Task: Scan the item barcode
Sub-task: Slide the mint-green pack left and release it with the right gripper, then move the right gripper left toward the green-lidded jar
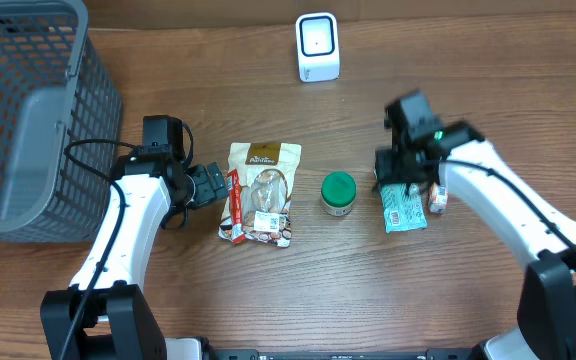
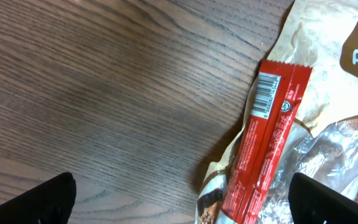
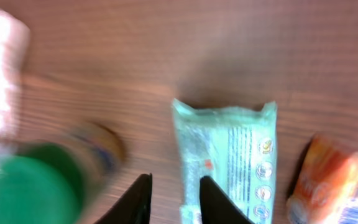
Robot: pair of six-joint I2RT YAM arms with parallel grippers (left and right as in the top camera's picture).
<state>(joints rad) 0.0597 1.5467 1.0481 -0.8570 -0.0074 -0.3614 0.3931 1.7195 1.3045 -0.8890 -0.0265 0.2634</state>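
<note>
The right fingers [image 3: 138, 200] stand slightly apart, gripping nothing, over the pale-green packet [image 3: 229, 155] on the tabletop [image 1: 468, 80] between a green-lidded jar [image 1: 338, 193] and an orange packet [image 3: 334, 180]. The left fingers [image 2: 36, 202] gape wide just beside the red bar [image 2: 263, 155] — barcode up.

A brown wooden counter [image 1: 488, 60] with dark streaky grain spans the overhead view, evenly and softly lit.
</note>
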